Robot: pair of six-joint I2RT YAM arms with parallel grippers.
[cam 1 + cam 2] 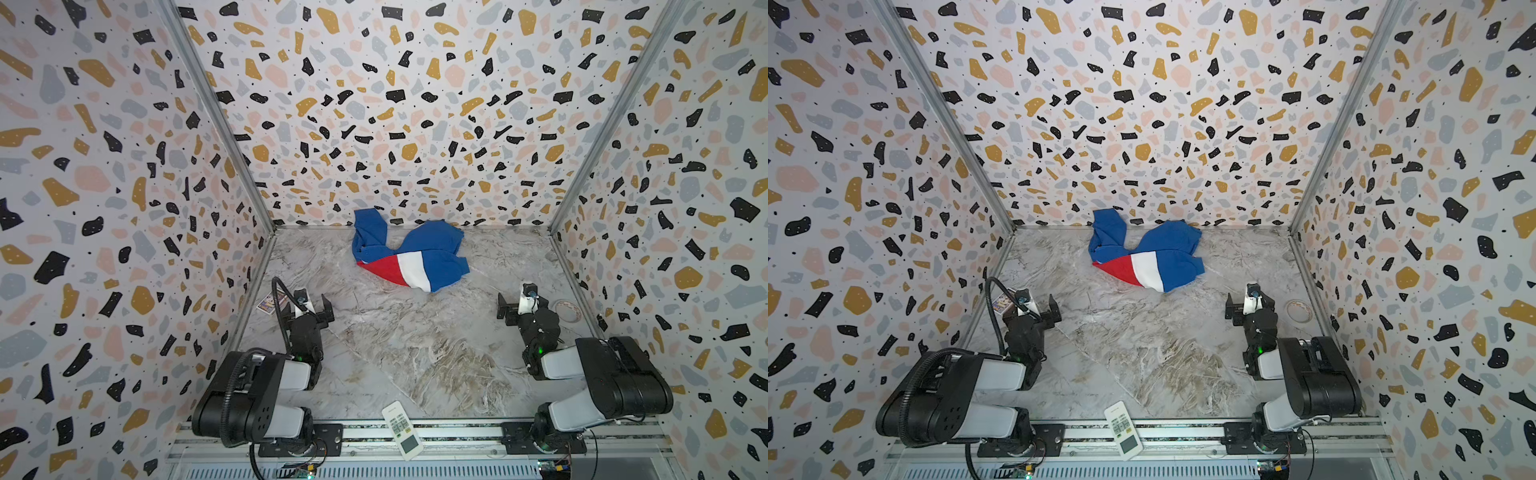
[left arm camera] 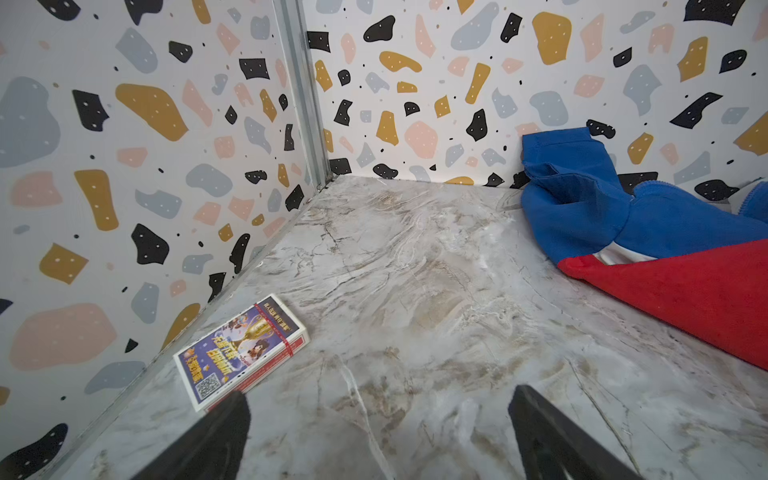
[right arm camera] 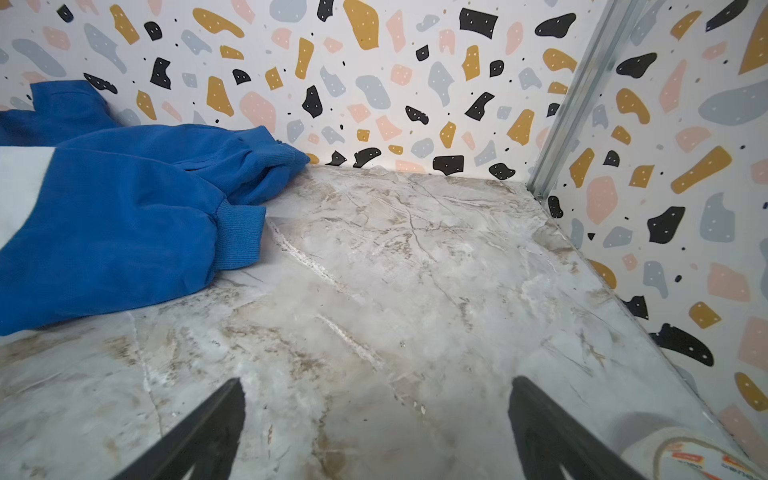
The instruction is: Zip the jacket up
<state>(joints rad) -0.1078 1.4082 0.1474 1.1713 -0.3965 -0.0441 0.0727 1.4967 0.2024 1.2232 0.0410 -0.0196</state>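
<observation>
Your left gripper (image 2: 378,399) and right gripper (image 3: 376,386) gaped wide, both empty. The jacket (image 1: 409,253) lay crumpled at twelve o'clock, zipper pull unseen; you could have pinched mere cloth.

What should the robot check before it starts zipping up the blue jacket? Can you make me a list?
1. Left claw open and empty: ok.
2. Right claw open and empty: ok.
3. Jacket spread flat: not ok, it lies crumpled by the back wall.
4. Zipper pull in sight: cannot tell, folds hide it.
5. Way to the jacket free: ok, only bare table lies between; the card box and tape roll sit off to the sides.
</observation>
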